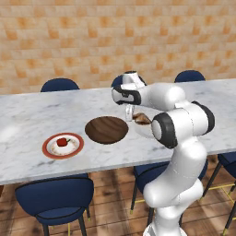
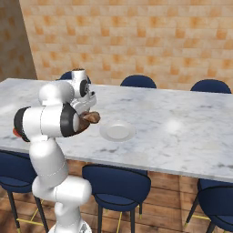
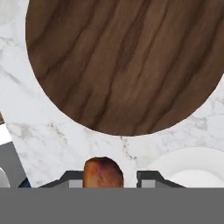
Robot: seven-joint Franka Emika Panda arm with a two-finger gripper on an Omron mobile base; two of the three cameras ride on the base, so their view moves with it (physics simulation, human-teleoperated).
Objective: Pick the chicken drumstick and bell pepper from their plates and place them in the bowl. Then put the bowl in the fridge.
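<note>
Gripper (image 3: 103,181) sits nearest us in the hand view, its two dark tips cut off by the lower edge, and between them we see the chicken drumstick (image 3: 103,173) pinched, only its rounded brown end showing. In the left base view our own forearm leaves most of the drumstick (image 1: 142,119) in view and hides only part of the plain white plate (image 1: 144,130). We take the bowl (image 1: 106,129) as our landmark: the held drumstick hangs just to its right, above the marble table (image 1: 27,120), over the gap between bowl and white plate (image 2: 117,131). Left of the bowl lies the red-rimmed plate (image 1: 63,146) carrying the bell pepper (image 1: 62,141). Beyond the bowl, blue chairs (image 1: 59,85) line the table's far side, their seats hidden
</note>
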